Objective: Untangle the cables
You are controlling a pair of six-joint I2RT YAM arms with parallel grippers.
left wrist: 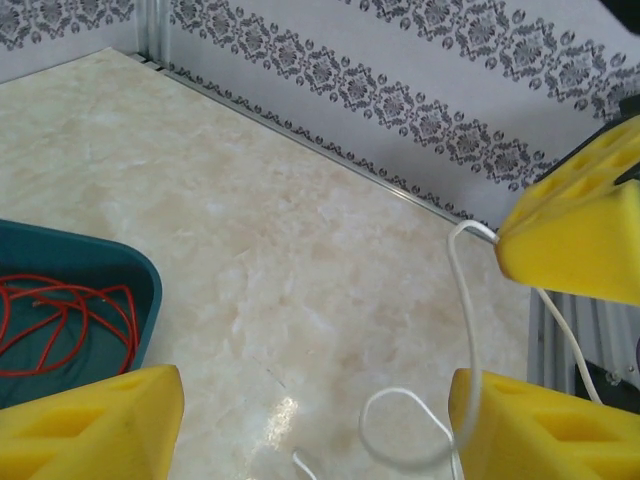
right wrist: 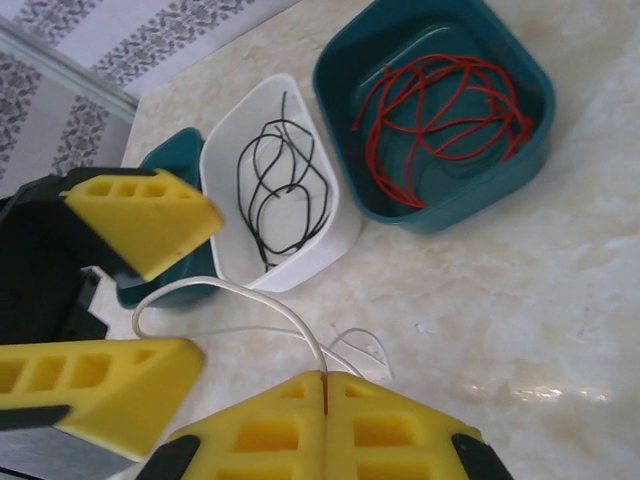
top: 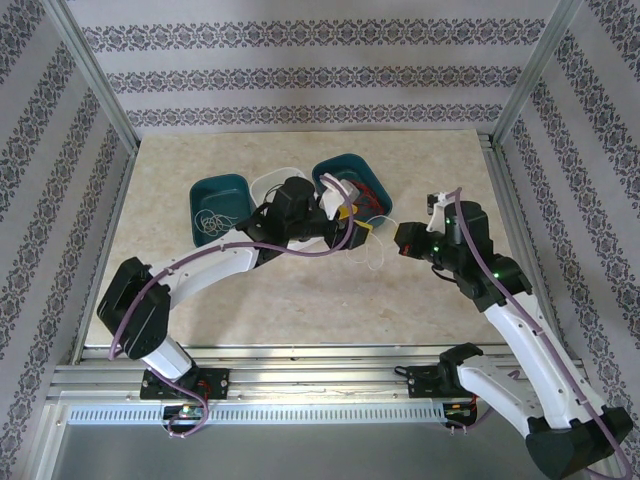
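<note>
Three bins (top: 215, 181) seen from above, left gripper (top: 358, 232) at the rightmost. Left wrist: its jaws gape, gripping nothing, white cable (left wrist: 470, 330) beside one finger. Right wrist: right gripper (right wrist: 325, 400) pinched tight on that cable; black cable (right wrist: 284, 190), red cable (right wrist: 445, 115) lie binned.

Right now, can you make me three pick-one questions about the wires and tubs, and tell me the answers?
1. Where is the red cable?
A. wound round an arm
B. in a teal tub
C. hanging from a gripper

2. How many tubs are there?
A. one
B. five
C. three

3. What is the right gripper doing?
A. shut on the white cable
B. wide open
C. shut on nothing

Answers:
1 B: the red loops lie inside that teal tub.
2 C: it stands in a row with the white tub and the other teal tub.
3 A: its fingers meet with the white cable pinched between them.
</note>
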